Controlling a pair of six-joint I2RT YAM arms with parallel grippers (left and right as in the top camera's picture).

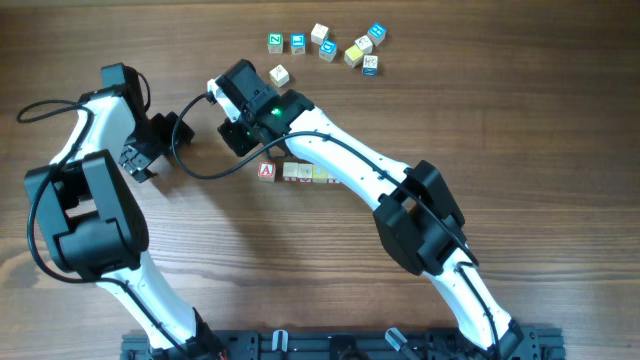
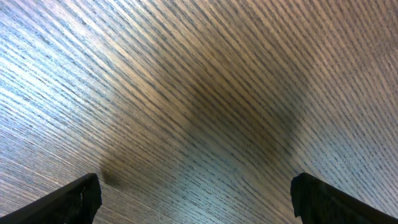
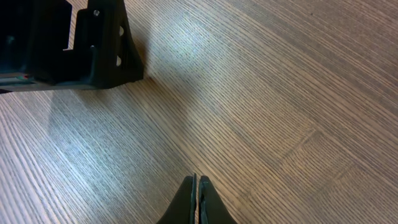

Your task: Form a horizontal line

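Note:
The horizontal line (image 1: 292, 172) lies at mid-table in the overhead view. A cube with a red "A" (image 1: 265, 171) is at its left end, with cream cubes to the right of it. Its right end runs under my right arm. My right gripper (image 1: 213, 92) (image 3: 197, 179) is shut and empty, up and left of the row, over bare wood. My left gripper (image 1: 137, 165) (image 2: 196, 186) is open and empty, over bare wood at the far left. Neither wrist view shows any cube.
Several loose cubes with blue, green and cream faces (image 1: 328, 48) lie scattered at the back centre. One cream cube (image 1: 279, 74) sits just behind my right wrist. The left gripper's black body (image 3: 81, 43) shows in the right wrist view.

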